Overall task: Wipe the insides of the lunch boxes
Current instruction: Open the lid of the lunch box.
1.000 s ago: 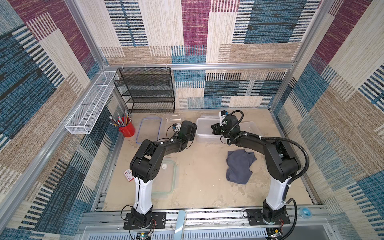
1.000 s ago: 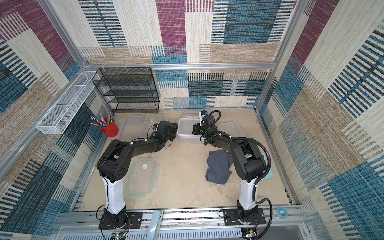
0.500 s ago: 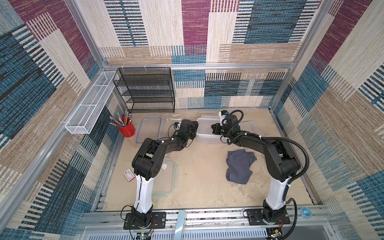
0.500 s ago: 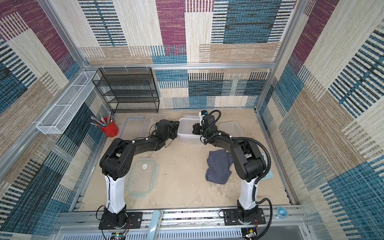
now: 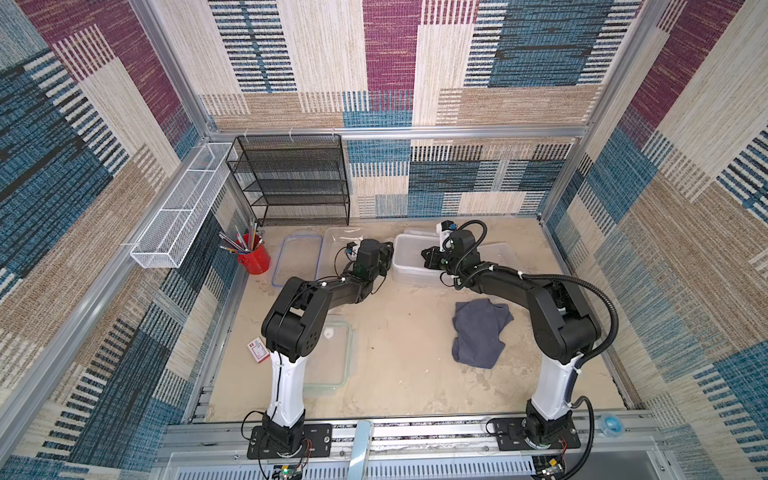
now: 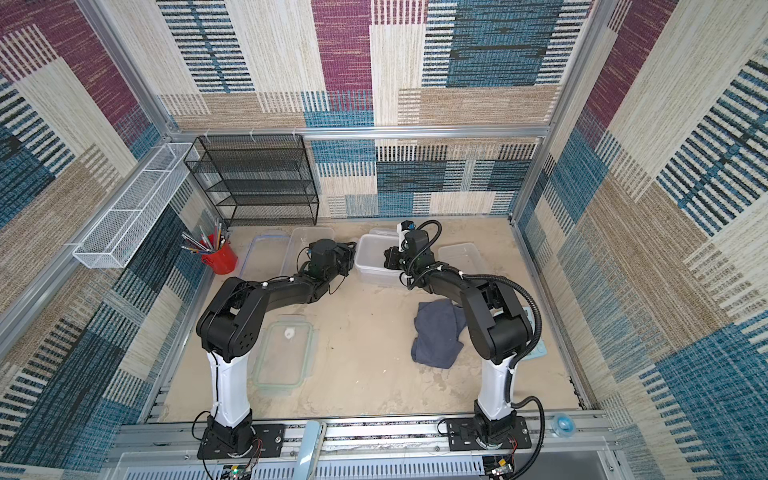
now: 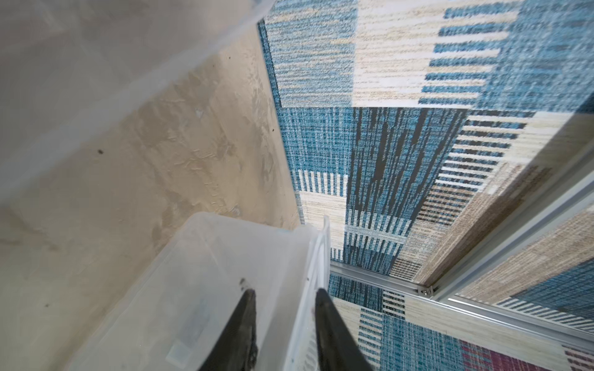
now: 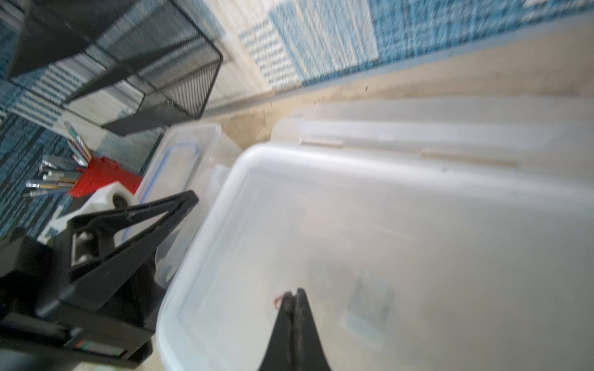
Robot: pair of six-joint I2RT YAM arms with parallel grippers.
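The deep frosted lunch box (image 5: 409, 249) (image 6: 370, 253) stands at the back middle of the table. My left gripper (image 5: 388, 254) (image 7: 284, 292) straddles its left wall, one finger inside, one outside against the rim, closing on it. My right gripper (image 5: 426, 255) (image 8: 293, 292) is shut inside the same box, tips well above its floor (image 8: 385, 225), with a tiny red fleck at the tips. A shallower clear lunch box (image 5: 338, 239) lies behind my left wrist. The smaller lunch box (image 5: 498, 253) sits to the right. The grey cloth (image 5: 480, 332) lies crumpled near the right arm, held by neither gripper.
A blue-rimmed lid (image 5: 297, 259) lies left of the clear box, and a green-rimmed lid (image 5: 332, 357) by the left arm's base. A red pencil cup (image 5: 253, 257), black mesh rack (image 5: 291, 178) and white wire basket (image 5: 183, 208) line the back left. A small card (image 5: 258, 350) lies front left.
My left gripper has risen slightly and its jaws have narrowed onto the box's left wall. The right arm and the cloth have not moved.
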